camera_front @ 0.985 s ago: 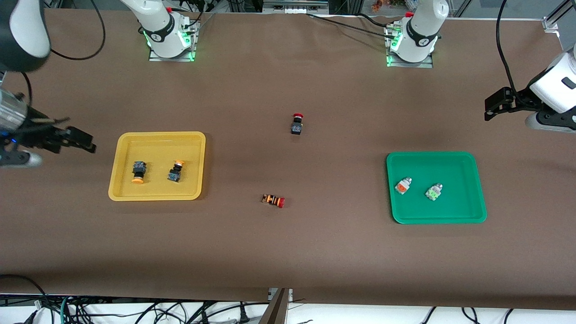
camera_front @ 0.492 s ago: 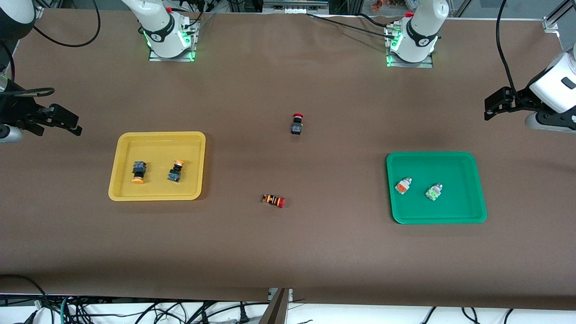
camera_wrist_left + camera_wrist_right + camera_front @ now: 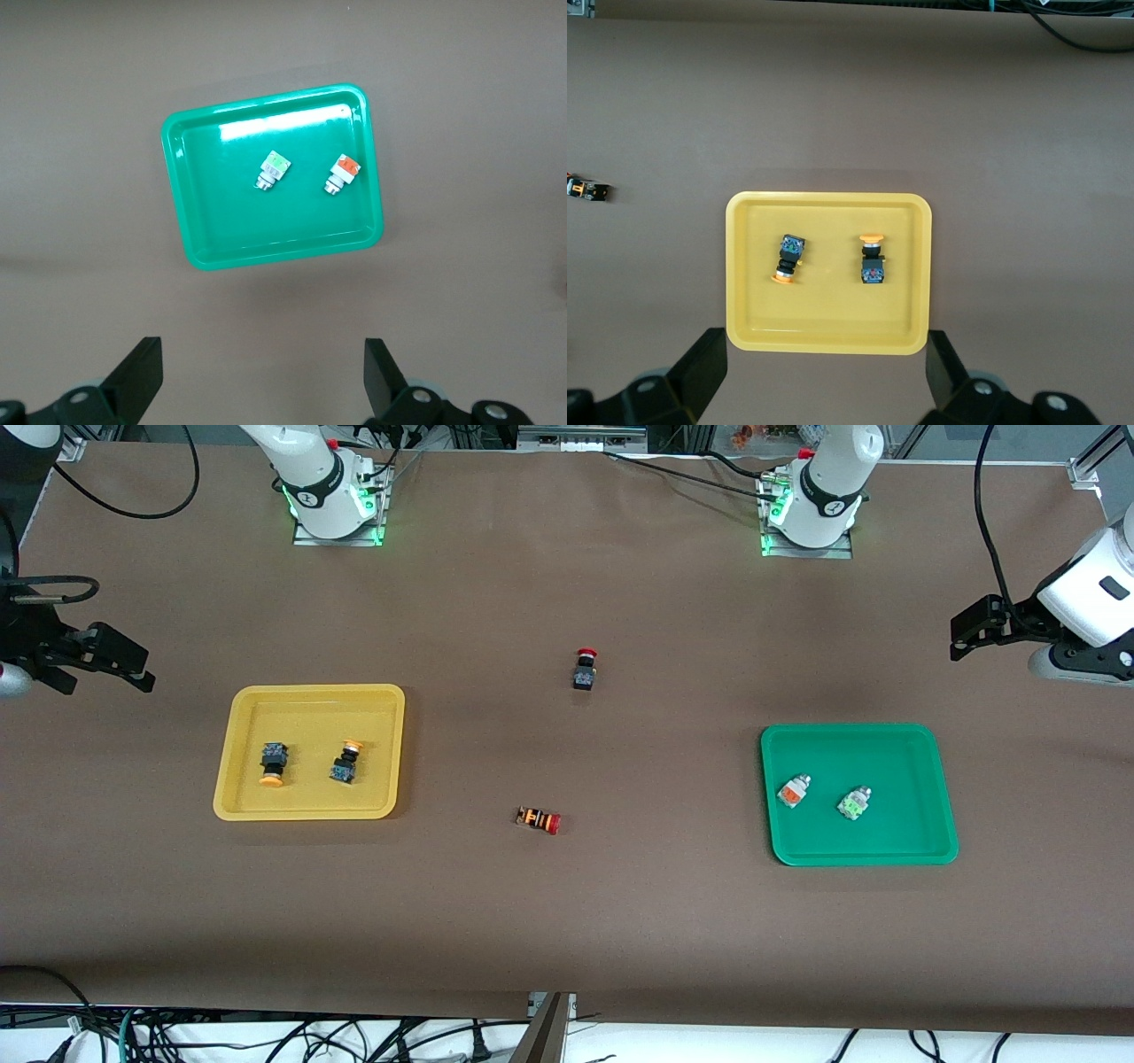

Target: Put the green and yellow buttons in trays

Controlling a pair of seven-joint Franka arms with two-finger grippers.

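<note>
1. Your counter [image 3: 567,921] is covered in plain brown.
2. Directly on it: yellow tray [image 3: 232,795] toward the right arm's end, green tray [image 3: 946,815] toward the left arm's.
3. Between them you've got a black red-capped switch [image 3: 584,670] and, nearer the camera, an orange-striped switch [image 3: 539,819].

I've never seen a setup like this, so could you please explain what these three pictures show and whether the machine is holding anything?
These are two robot arms bolted to a brown table. The wide picture looks down from a high camera facing them; the other two come from cameras on each arm's wrist, looking down past its fingers.

The left hand hangs open high over the table by the green tray; the right hand does the same by the yellow tray. Neither holds anything.

The shallow yellow plastic tray holds two black switches with orange-yellow caps. The shallow green plastic tray holds two white switches, one orange-faced, one green-faced.

Between the trays, on bare table, lie a black switch with a red cap and, nearer the front camera, an orange-striped switch with a red cap.
</note>
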